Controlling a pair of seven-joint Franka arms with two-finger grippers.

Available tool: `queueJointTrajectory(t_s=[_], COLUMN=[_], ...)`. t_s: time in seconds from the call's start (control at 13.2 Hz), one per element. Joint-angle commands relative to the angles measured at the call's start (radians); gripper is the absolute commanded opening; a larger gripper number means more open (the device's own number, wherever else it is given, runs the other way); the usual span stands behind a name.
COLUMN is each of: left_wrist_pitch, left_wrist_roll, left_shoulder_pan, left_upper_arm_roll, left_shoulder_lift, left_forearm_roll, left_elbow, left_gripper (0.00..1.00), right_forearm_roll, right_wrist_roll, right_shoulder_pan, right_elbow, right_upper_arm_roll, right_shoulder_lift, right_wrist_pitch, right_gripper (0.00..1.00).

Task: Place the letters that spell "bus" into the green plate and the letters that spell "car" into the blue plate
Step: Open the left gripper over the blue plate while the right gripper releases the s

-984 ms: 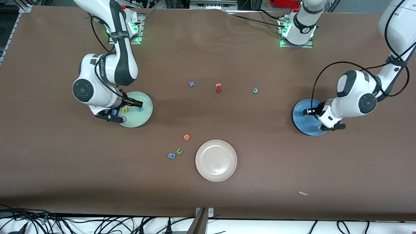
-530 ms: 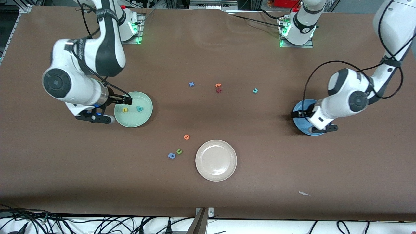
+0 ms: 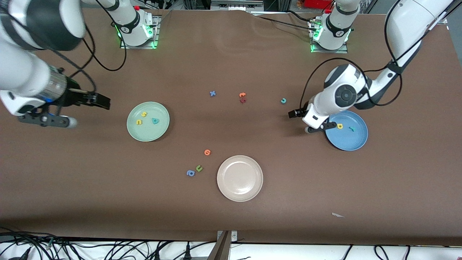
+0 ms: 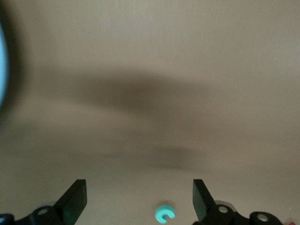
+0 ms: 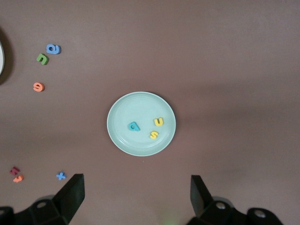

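The green plate point(image 3: 149, 133) point(image 5: 136, 143) holds a yellow s point(image 3: 144, 114), a yellow u point(image 3: 139, 122) and a teal b point(image 3: 155, 121). My right gripper point(image 3: 104, 103) point(image 5: 136, 194) is open and empty, raised over the bare table beside that plate, toward the right arm's end. The blue plate point(image 3: 346, 141) holds a yellow a point(image 3: 340, 126) and a thin teal r point(image 3: 352, 128). A teal c point(image 3: 283, 100) point(image 4: 164, 212) lies on the table. My left gripper point(image 3: 291, 114) point(image 4: 139, 199) hangs open and empty over the table between the c and the blue plate.
A beige plate point(image 3: 240, 178) sits near the front camera. Beside it lie an orange letter point(image 3: 207, 152), an olive u point(image 3: 199, 168) and a blue a point(image 3: 190, 173). Mid-table are a blue x point(image 3: 213, 93) and orange and red letters point(image 3: 242, 97).
The right arm has risen and drawn away from the green plate toward its end of the table. The left gripper has opened and moved off the blue plate toward the c, uncovering the a and r.
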State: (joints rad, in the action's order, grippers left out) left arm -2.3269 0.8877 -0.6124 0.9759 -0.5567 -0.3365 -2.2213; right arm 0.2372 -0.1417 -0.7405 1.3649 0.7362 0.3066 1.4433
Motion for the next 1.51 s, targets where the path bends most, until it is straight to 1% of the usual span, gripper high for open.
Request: queueJointTrajectory(t_s=[0.0,0.08,0.15,0.23,0.3,0.38,0.45,0.53,0.61,0.68,0.83,0.91,0.98,1.13,1.29,1.36,1.44], left_wrist_pitch=[-0.032,-0.038,-0.073,-0.133,-0.165,-0.167,-0.173,-0.177,-0.19,-0.215,-0.245,-0.249,-0.249,-0.267,-0.269,-0.269,-0.269], left_wrist_roll=[0.153,0.21,0.284,0.375,0.425,0.459,0.518,0.572,0.632,0.677,0.72,0.734,0.738,0.775,0.797,0.81,0.841], left_shoulder_pan=[0.034,0.054,0.069,0.074,0.086,0.097,0.105,0.109,0.103,0.099,0.099,0.097,0.097,0.1,0.097,0.097,0.1], left_upper_arm_roll=[0.015,0.013,0.013,0.013,0.012,0.009,0.007,0.004,0.0,-0.006,-0.014,-0.014,-0.016,-0.019,-0.02,-0.026,-0.028], left_shoulder_lift=[0.034,0.027,0.027,0.027,0.027,0.027,0.02,0.014,0.005,-0.003,-0.011,-0.009,-0.008,-0.006,-0.006,-0.008,-0.008], left_forearm_roll=[-0.013,-0.013,-0.013,-0.013,-0.016,-0.03,-0.047,-0.097,-0.143,-0.177,-0.208,-0.208,-0.208,-0.208,-0.22,-0.233,-0.249], left_elbow=[-0.069,-0.083,-0.104,-0.124,-0.141,-0.156,-0.176,-0.193,-0.202,-0.205,-0.205,-0.204,-0.202,-0.201,-0.202,-0.204,-0.205], left_gripper=[0.99,0.99,0.99,0.99,0.99,0.99,0.99,0.98,0.95,0.95,0.95,0.95,0.94,0.88,0.88,0.88,0.88], right_forearm_roll=[-0.108,-0.161,-0.192,-0.212,-0.232,-0.234,-0.231,-0.23,-0.231,-0.231,-0.229,-0.229,-0.233,-0.234,-0.239,-0.239,-0.239], right_wrist_roll=[0.002,0.001,-0.004,-0.004,-0.004,-0.004,0.007,0.014,0.014,0.016,0.022,0.025,0.014,0.008,0.008,0.011,0.014], right_shoulder_pan=[0.253,0.333,0.398,0.452,0.492,0.538,0.582,0.622,0.641,0.67,0.743,0.76,0.76,0.76,0.76,0.76,0.76], right_elbow=[0.04,0.06,0.09,0.147,0.211,0.262,0.273,0.273,0.272,0.27,0.27,0.272,0.279,0.307,0.405,0.427,0.424], right_upper_arm_roll=[-0.327,-0.428,-0.513,-0.573,-0.625,-0.659,-0.694,-0.713,-0.718,-0.724,-0.777,-0.808,-0.813,-0.816,-0.818,-0.818,-0.818], right_shoulder_lift=[-0.102,-0.124,-0.151,-0.187,-0.228,-0.266,-0.282,-0.299,-0.311,-0.316,-0.327,-0.333,-0.337,-0.351,-0.412,-0.429,-0.429], right_wrist_pitch=[-0.004,0.009,0.032,0.073,0.121,0.158,0.163,0.163,0.166,0.163,0.122,0.106,0.115,0.153,0.247,0.252,0.243], right_gripper=[1.0,1.0,1.0,1.0,1.0,1.0,1.0,1.0,1.0,1.0,1.0,1.0,1.0,1.0,1.0,1.0,1.0])
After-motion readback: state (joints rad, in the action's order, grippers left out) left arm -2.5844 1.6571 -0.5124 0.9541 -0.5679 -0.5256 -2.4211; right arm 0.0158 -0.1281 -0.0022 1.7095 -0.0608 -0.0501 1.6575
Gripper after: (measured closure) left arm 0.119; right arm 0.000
